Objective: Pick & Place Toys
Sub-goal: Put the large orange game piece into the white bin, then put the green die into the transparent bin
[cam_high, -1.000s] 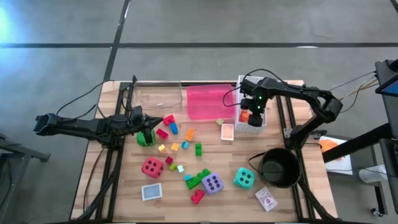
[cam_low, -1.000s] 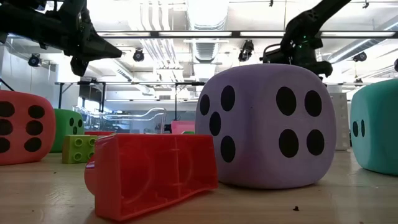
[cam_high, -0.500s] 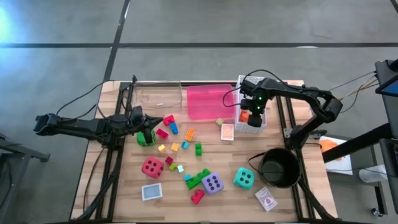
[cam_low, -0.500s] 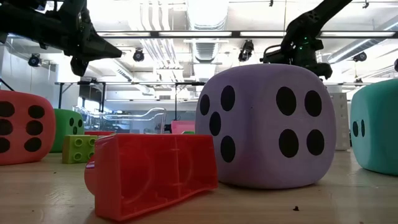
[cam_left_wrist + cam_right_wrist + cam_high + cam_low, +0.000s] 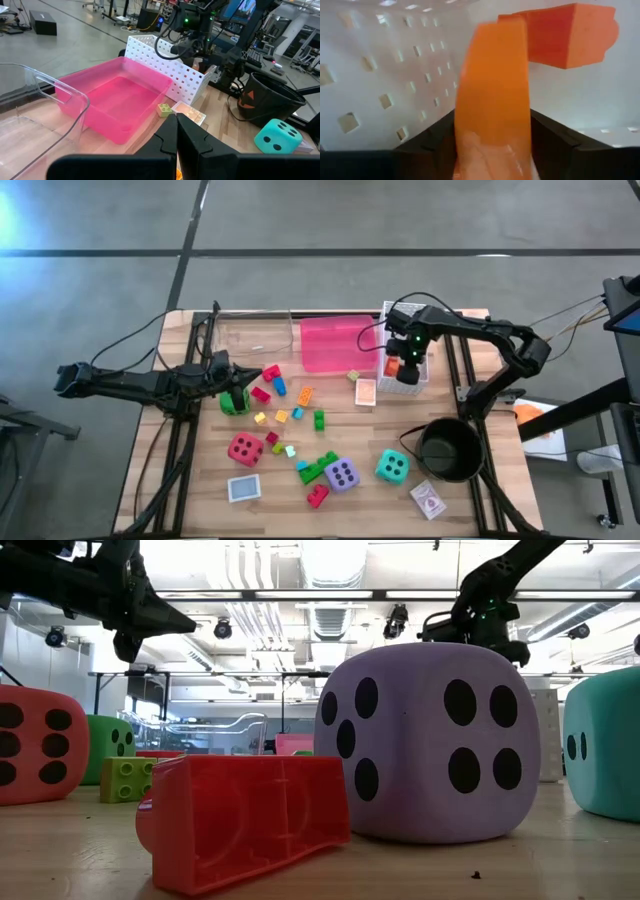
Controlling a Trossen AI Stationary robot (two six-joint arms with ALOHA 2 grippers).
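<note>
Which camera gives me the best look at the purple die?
The low view: the purple die is large in the frame, two spotted faces sharp, standing on the table beside a red brick. The high view shows it small from above. Neither wrist view shows it.

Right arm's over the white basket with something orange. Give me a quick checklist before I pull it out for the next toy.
1. Right gripper inside the white mesh basket: ok.
2. Orange piece free of the fingers: cannot tell; it sits between the jaws.
3. Earlier orange block in the basket: ok.
4. Left gripper shut, parked by the green die: ok.
5. Toys still on the table, such as the purple die: not ok.
</note>
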